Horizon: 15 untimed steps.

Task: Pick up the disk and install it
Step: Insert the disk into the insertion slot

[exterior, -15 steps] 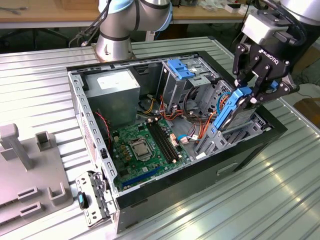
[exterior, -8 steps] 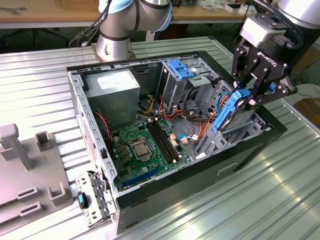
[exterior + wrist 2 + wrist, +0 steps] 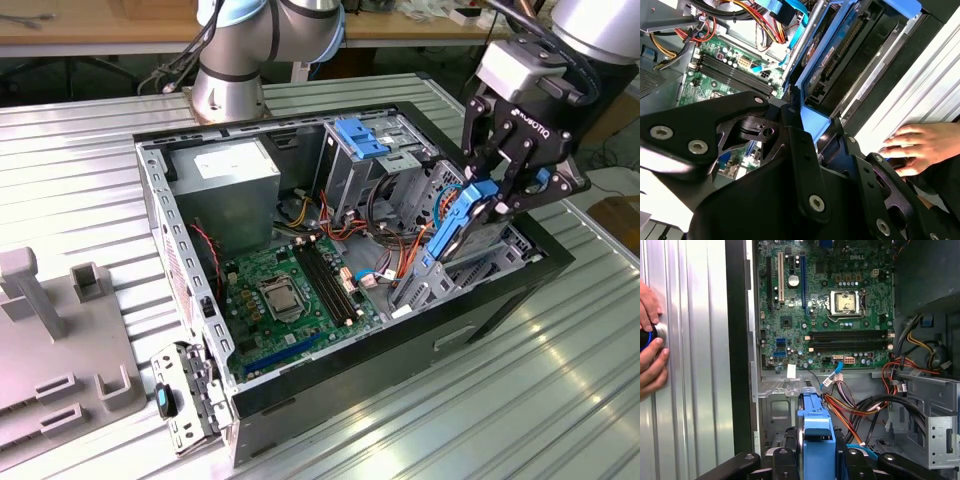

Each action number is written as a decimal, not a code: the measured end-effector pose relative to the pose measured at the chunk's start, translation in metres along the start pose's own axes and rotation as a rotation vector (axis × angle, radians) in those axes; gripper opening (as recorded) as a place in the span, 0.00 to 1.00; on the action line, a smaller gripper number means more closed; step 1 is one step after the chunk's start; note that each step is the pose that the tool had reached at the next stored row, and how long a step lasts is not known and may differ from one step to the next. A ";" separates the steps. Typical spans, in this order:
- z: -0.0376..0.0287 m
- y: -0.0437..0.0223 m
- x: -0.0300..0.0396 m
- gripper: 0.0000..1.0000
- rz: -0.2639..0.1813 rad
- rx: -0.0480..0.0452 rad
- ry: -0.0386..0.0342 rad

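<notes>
The disk [image 3: 452, 232], a dark drive in a bright blue carrier, hangs tilted over the drive bay [image 3: 478, 255] at the exterior view's right end of the open computer case [image 3: 330, 385]. My gripper [image 3: 492, 200] is shut on its upper end, with black fingers [image 3: 520, 165] on either side of the blue frame. The disk's lower end reaches the bay's mouth; contact cannot be judged. In the first wrist view the blue carrier [image 3: 817, 432] stands edge-on between my fingers [image 3: 786, 462]. In the second wrist view the disk [image 3: 837, 60] points into the bay.
A fixed blue bracket [image 3: 360, 135] tops the grey cage behind the bay. The motherboard [image 3: 290, 290], power supply [image 3: 225, 175] and orange cables [image 3: 850, 410] fill the case. A person's hand [image 3: 650, 347] rests on the ribbed table [image 3: 520, 400]. A grey fixture [image 3: 60, 340] stands left.
</notes>
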<state>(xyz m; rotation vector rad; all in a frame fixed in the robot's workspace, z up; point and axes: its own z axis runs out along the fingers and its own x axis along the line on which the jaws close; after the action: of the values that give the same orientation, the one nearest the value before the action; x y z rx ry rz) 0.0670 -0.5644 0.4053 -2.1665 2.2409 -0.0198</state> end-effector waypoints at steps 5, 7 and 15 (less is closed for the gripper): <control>0.0033 0.0001 0.0000 0.37 0.000 0.0000 -0.0002; 0.0046 0.0001 0.0000 0.37 0.000 0.0000 -0.0002; 0.0107 0.0003 0.0001 0.37 0.000 0.0000 -0.0002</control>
<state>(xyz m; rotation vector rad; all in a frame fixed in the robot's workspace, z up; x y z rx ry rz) 0.0670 -0.5644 0.3946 -2.1664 2.2408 -0.0196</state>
